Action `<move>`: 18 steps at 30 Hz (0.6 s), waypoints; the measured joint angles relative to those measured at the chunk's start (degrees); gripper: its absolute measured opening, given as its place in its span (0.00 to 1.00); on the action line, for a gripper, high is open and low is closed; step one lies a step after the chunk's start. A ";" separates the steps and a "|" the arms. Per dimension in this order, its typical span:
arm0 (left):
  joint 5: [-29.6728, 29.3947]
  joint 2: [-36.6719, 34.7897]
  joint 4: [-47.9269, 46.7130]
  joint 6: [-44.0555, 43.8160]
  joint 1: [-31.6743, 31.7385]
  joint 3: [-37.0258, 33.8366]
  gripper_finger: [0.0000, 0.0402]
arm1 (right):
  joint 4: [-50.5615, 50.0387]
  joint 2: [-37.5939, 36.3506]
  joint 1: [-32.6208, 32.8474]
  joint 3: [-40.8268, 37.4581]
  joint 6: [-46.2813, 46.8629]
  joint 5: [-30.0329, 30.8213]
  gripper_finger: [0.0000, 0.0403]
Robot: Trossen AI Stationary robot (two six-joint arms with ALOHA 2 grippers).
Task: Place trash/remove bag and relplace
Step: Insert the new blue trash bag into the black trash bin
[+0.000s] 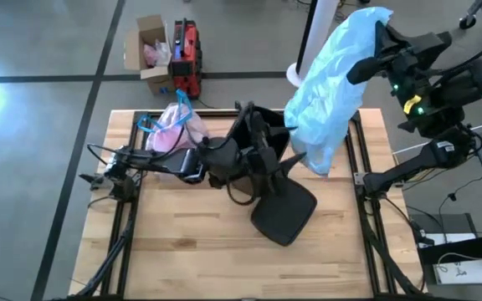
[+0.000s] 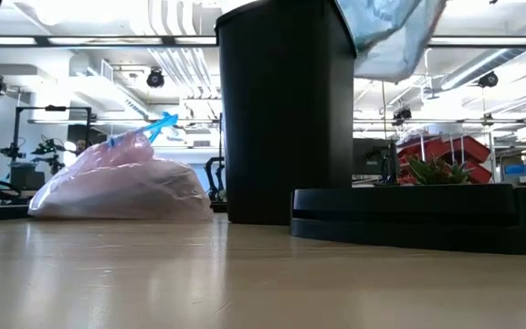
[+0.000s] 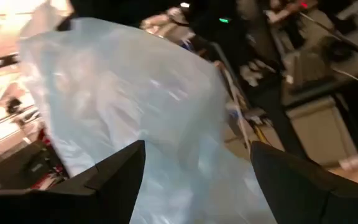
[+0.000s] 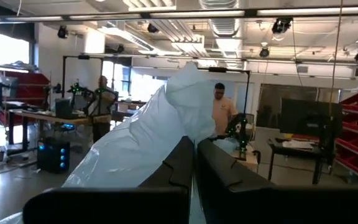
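Light blue bag [image 1: 329, 88]: no legible markings; pinched at top by closed right gripper [image 1: 381, 33], hanging before left gripper [image 3: 194, 180], fingers wide.

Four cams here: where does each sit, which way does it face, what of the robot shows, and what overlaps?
High: overhead, straight down on the table; both arms, black bin, lid, pink bag, blue bag.
Low: table height, level across to the room; bin, lid, pink bag; a bit of the left arm shows.
Left wrist: on the left arm, faces the blue bag; left gripper open.
Right wrist: on the raised right arm, faces the room; right gripper shut on the blue bag.
Shared: all four see the blue bag.
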 joint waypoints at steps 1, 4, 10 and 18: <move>0.01 0.34 1.29 0.15 0.34 -0.01 0.69 | -0.36 0.06 0.00 0.00 -0.20 -0.02 0.01; -0.25 0.90 2.54 0.95 1.54 -0.01 0.69 | -0.42 0.88 -0.02 0.00 -0.23 -0.11 0.01; -2.02 1.55 -0.04 1.35 4.31 -0.10 0.64 | -0.44 1.46 0.00 -0.09 -0.47 -1.71 0.01; -5.25 1.13 -0.65 4.14 5.29 -0.10 0.17 | -0.09 1.09 0.00 -0.09 0.80 -6.02 0.01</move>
